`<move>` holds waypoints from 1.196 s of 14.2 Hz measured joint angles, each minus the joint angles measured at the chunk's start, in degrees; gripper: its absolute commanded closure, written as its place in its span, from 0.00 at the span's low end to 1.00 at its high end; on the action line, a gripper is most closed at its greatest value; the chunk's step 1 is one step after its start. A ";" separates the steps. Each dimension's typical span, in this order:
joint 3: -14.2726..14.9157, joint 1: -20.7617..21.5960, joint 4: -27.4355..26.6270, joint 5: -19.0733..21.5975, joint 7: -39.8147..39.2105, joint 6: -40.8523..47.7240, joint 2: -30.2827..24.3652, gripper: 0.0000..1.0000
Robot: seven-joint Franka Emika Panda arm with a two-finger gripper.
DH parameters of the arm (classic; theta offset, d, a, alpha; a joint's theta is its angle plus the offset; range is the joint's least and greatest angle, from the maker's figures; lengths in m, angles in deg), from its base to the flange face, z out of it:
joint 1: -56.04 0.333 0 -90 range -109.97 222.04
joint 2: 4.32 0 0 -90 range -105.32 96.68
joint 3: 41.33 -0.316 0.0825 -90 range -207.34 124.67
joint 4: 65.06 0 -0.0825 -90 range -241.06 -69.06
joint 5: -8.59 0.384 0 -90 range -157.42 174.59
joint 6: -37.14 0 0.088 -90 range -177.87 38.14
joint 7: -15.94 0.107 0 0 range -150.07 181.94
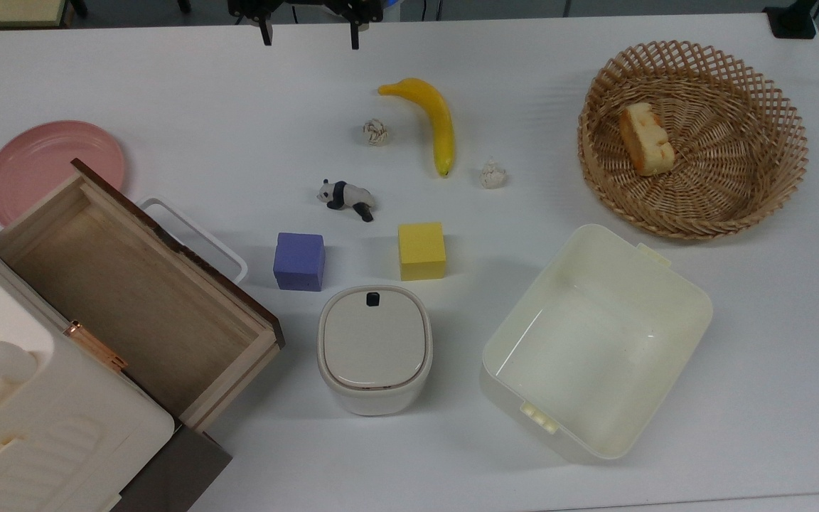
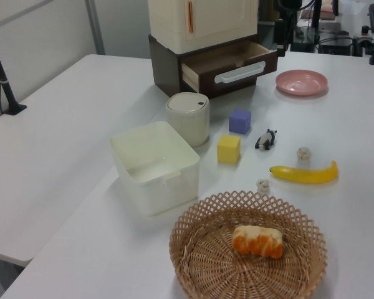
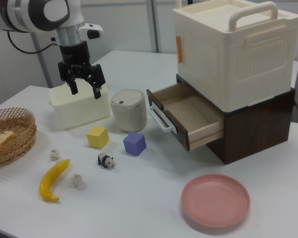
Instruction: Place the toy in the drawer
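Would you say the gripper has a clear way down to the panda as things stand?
Probably yes. The open gripper hangs high, and the panda stands alone on bare table, apart from the cubes and banana.

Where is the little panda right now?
In the top view the panda figurine stands on the white table near the middle, just above the purple cube and yellow cube, left of the banana.

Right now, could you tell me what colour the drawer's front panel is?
Dark brown on the drawer, clearest in the right view.
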 measured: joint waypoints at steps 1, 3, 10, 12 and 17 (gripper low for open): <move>0.00 0.00 -0.01 0.00 -0.02 0.00 0.02 0.00; 0.00 0.00 -0.08 -0.14 -0.39 0.00 0.11 0.00; -0.03 0.05 -1.34 -1.97 -10.89 0.00 1.65 0.00; -0.15 0.15 -3.20 -3.32 -13.78 -0.38 1.94 0.00; -0.37 0.83 -10.96 -7.27 -16.87 -12.30 5.11 0.00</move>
